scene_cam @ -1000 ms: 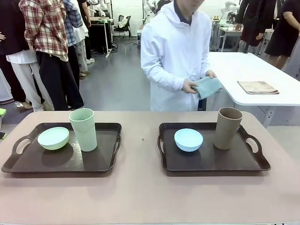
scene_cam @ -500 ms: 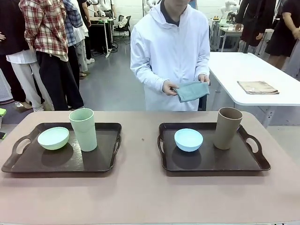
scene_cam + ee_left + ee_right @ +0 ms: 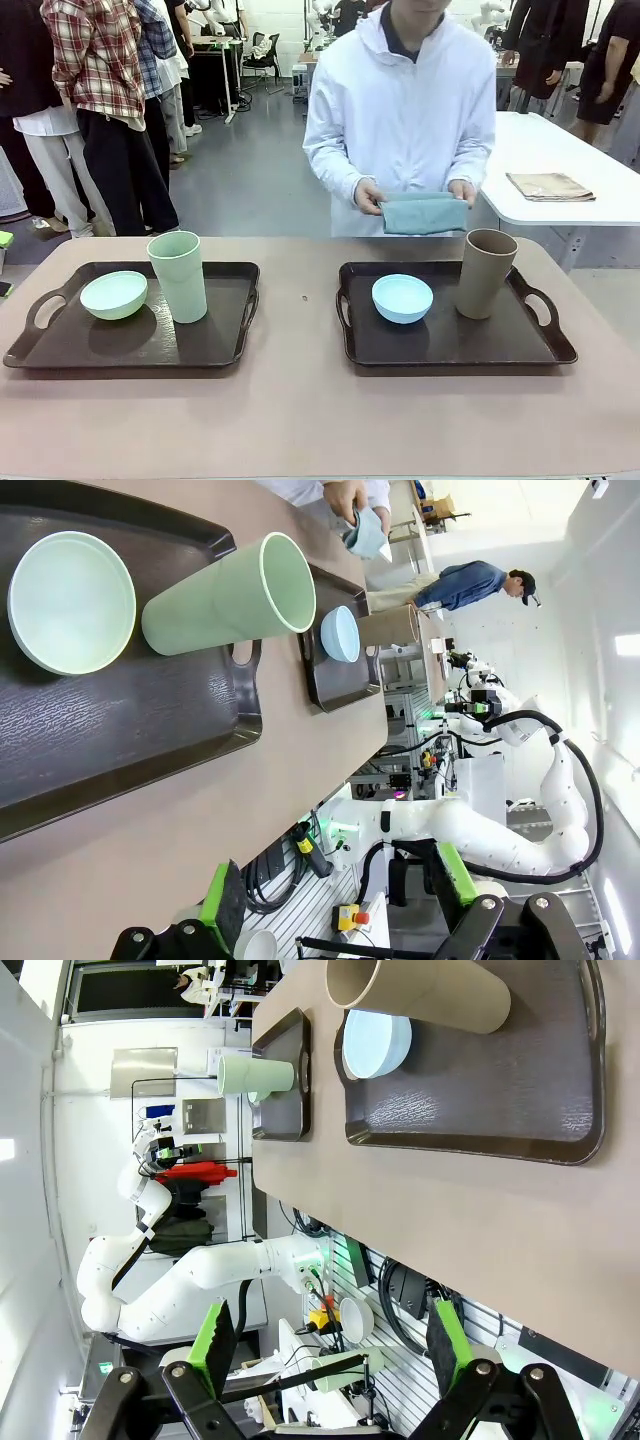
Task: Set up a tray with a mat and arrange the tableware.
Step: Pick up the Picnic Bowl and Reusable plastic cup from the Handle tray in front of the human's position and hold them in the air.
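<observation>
Two dark trays lie on the table. The left tray (image 3: pixel 60 345) carries a pale green bowl (image 3: pixel 113 294) and a tall pale green cup (image 3: pixel 178 275). On the right tray (image 3: pixel 450 345) sit a light blue bowl (image 3: pixel 402 298) and a brown cup (image 3: pixel 486 272). Behind the table a person holds a folded teal mat (image 3: pixel 424 213) in both hands, above the table's far edge. My left gripper (image 3: pixel 337 895) is open, off the table's near edge, facing the left tray (image 3: pixel 120 730). My right gripper (image 3: pixel 330 1335) is open too, back from the right tray (image 3: pixel 470 1100).
A second folded mat (image 3: pixel 548 186), brownish, lies on the white table (image 3: pixel 600 205) behind to the right. Bare tabletop (image 3: pixel 300 410) runs in front of and between the trays. Several people stand at the back left.
The person has turned from the white side table to face my table and now holds the teal mat flat in both hands. Trays, bowls, cups and grippers have not moved.
</observation>
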Controlling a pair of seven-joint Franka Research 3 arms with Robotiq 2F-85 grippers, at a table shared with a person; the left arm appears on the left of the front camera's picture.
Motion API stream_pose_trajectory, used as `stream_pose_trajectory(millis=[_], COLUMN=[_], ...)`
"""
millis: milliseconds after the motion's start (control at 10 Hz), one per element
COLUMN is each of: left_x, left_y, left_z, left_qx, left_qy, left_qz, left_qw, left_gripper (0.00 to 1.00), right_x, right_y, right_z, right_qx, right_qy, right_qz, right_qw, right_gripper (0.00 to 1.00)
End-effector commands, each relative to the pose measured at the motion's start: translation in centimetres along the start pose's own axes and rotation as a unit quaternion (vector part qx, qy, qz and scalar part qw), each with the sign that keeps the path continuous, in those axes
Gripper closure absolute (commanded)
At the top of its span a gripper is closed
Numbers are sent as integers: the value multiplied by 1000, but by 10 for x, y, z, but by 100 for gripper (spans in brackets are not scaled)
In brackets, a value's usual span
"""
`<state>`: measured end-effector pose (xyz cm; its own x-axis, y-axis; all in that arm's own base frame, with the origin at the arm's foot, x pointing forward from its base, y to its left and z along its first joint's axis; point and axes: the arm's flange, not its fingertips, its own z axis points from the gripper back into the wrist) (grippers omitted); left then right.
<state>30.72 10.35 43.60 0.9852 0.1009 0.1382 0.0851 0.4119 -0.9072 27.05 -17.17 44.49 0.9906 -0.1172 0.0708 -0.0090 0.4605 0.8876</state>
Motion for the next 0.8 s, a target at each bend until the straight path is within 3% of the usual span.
stream_pose_trajectory(millis=[0, 700], left_x=[1, 1], left_y=[1, 1], left_z=[1, 1], left_qx=[-11, -11], left_qy=[-4, -4], left_qz=[-6, -6], left_qw=[1000, 1000], left_gripper=[0, 0], right_x=[0, 0], right_y=[0, 0], right_z=[-1, -1], right_qx=[14, 14], right_qy=[-6, -6], right_qz=[3, 3], right_qw=[1000, 1000], right_gripper=[0, 0])
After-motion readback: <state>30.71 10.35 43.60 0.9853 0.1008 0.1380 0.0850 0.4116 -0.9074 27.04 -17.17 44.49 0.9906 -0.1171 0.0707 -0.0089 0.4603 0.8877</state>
